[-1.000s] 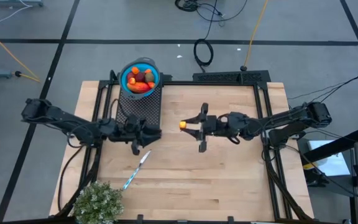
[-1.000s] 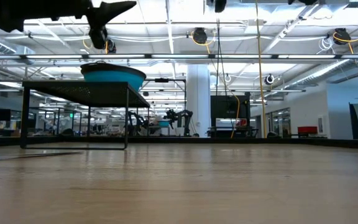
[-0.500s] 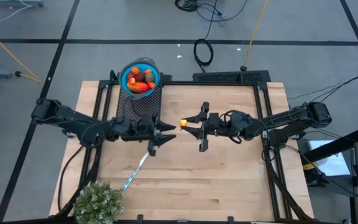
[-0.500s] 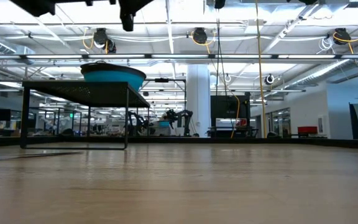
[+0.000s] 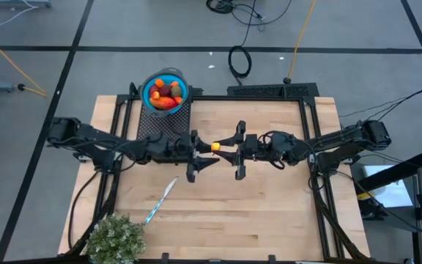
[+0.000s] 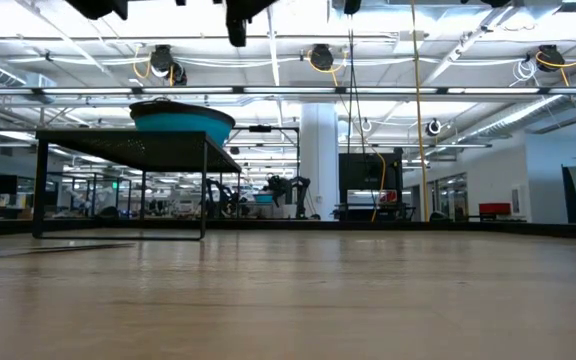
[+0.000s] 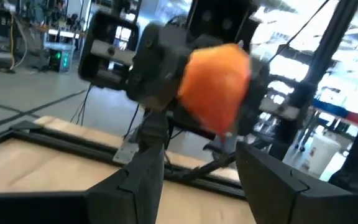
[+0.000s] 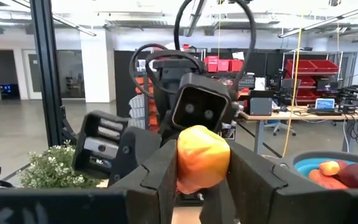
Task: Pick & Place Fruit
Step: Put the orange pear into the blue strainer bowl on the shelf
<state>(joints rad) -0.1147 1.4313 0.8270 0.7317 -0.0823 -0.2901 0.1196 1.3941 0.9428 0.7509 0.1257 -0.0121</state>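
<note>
A small orange fruit point(image 5: 215, 147) hangs above the middle of the table in my right gripper point(image 5: 221, 148), which reaches in from the table's right and is shut on it. My left gripper point(image 5: 204, 152) faces it from the left, open. In the left wrist view the fruit point(image 7: 216, 87) sits just beyond the gap of my left gripper point(image 7: 197, 171), apart from both fingers. The other fruits point(image 5: 166, 94) lie heaped in a blue bowl point(image 5: 152, 82) on a black mesh stand point(image 5: 163, 126) at the far left. My right gripper pinches the orange fruit's two sides point(image 8: 202, 155) between its fingers point(image 8: 160, 171). It comes in level from the table's right. The fruit is lifted clear of the table and sticks out past the fingertips toward the left arm.
A blue-handled knife point(image 5: 160, 199) lies on the wood near the left arm. A bushy green plant point(image 5: 114, 238) stands at the near left corner. In the low view the bowl point(image 6: 181, 122) stands on the stand point(image 6: 123, 150), with bare wood across the middle and right.
My left gripper has swung toward the table's right and risen, from beside the stand to just short of the fruit held by my right gripper. The right arm and the fruit have stayed in place.
</note>
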